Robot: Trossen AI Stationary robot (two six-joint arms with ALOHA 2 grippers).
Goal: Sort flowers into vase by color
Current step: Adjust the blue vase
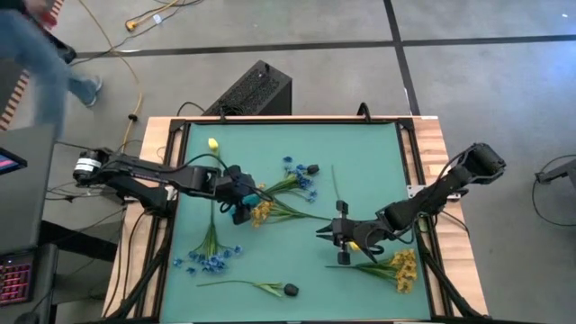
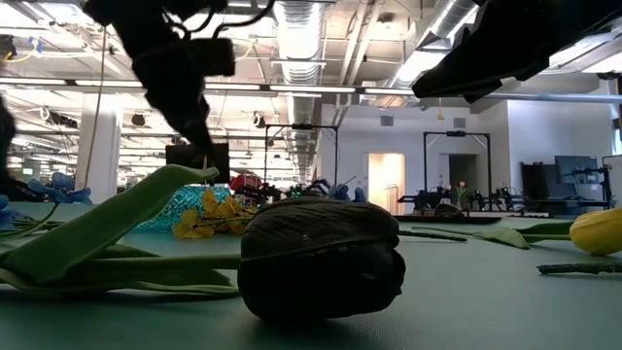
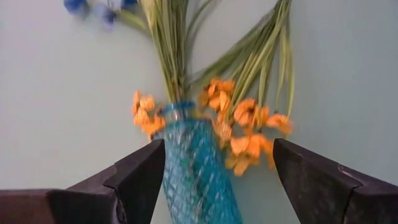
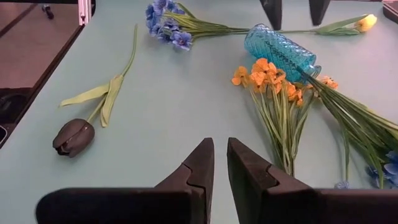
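**Vase lying flat on the bench, flowers scattered all over**

The blue glass vase (image 4: 281,50) is seen lying on its side on the green bench (image 1: 360,162), left of centre in the high view. The left hand (image 1: 241,205) is moving right over it, and in the left wrist view its two dark fingers (image 3: 138,180) are spread wide, one on each side of the vase body; whether either one actually touches the glass can't be told. A yellow-orange sprig (image 4: 268,76) is bunched at the vase mouth, with its green stems fanning out away from it.

The right hand (image 1: 324,234) is held low over the bench right of centre, with its fingers (image 4: 200,171) drawn almost together, only a thin gap left and nothing between them. A yellow bud (image 1: 354,245) shows just beside that arm, though it can't be made out whether it's gripped.

The rest of the flowers are spread around:
- a blue cluster (image 1: 300,175) near the middle, with a dark bud (image 1: 312,168) just beside it
- another blue cluster (image 1: 207,259) toward the front left
- a second dark bud (image 1: 291,290) on a leafy stem at the front edge, huge in the low view
- a yellow bud (image 1: 213,143) at the back left
- a yellow-orange cluster (image 1: 404,268) at the front right

A person (image 1: 40,54) is caught at the top-left corner of the high view, off the bench.
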